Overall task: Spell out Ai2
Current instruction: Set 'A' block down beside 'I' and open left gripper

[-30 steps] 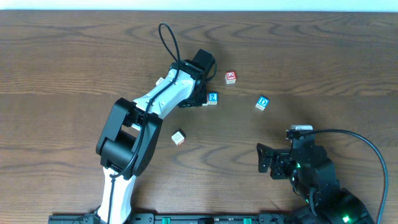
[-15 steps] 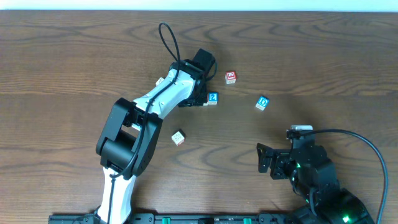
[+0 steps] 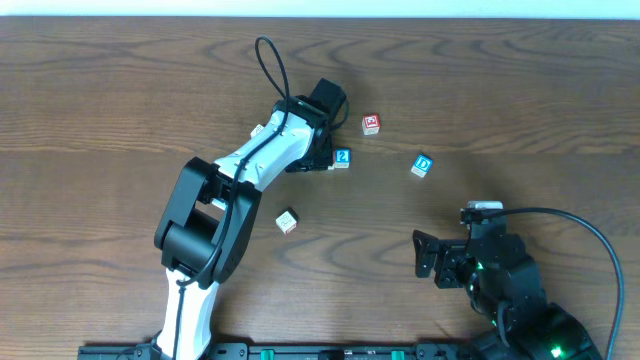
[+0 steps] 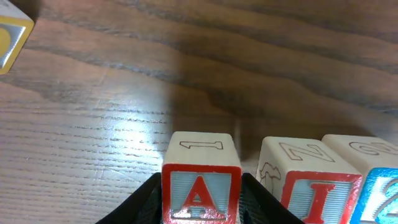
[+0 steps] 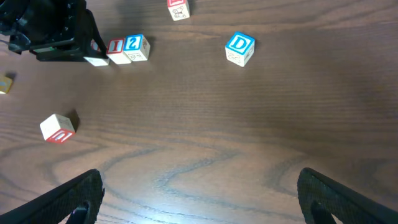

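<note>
My left gripper (image 4: 201, 208) is opening around the red A block (image 4: 201, 186), which rests on the table at the left end of a row. The red I block (image 4: 311, 186) stands just to its right with a small gap, and the blue 2 block (image 4: 380, 193) touches the I. In the overhead view the left gripper (image 3: 318, 158) covers the A and I; only the 2 block (image 3: 342, 158) shows. The right wrist view shows the I block (image 5: 115, 46) and the 2 block (image 5: 135, 45) side by side. My right gripper (image 5: 199, 193) is open and empty, held above the table's right front (image 3: 430, 255).
A blue D block (image 3: 422, 165) lies right of the row. A red block (image 3: 371, 124) lies behind the row. A red-and-white block (image 3: 287, 221) lies in front of it. A yellow block (image 4: 9, 37) sits to the far left of the A.
</note>
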Tool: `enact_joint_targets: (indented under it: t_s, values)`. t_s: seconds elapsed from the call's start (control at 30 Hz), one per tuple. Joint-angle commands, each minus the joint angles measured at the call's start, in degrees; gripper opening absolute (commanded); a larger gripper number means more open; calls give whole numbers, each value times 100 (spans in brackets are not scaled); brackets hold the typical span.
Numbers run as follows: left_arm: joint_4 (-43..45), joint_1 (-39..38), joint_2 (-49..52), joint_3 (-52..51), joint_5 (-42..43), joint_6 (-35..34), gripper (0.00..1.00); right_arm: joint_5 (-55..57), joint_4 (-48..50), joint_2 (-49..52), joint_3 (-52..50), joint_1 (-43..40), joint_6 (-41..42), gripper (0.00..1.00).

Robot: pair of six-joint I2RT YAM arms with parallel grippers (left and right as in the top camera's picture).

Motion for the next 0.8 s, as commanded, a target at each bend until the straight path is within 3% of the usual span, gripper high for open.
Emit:
enact_joint_targets:
  t_s: [0.0,0.77]
  values:
    - [13,-17,35,44,-35,20,39,-2,-4,-13,-4,-26,46,99]
    - [181,-17,35,44,-186,20,39,-2,-2,-13,-4,-26,46,99]
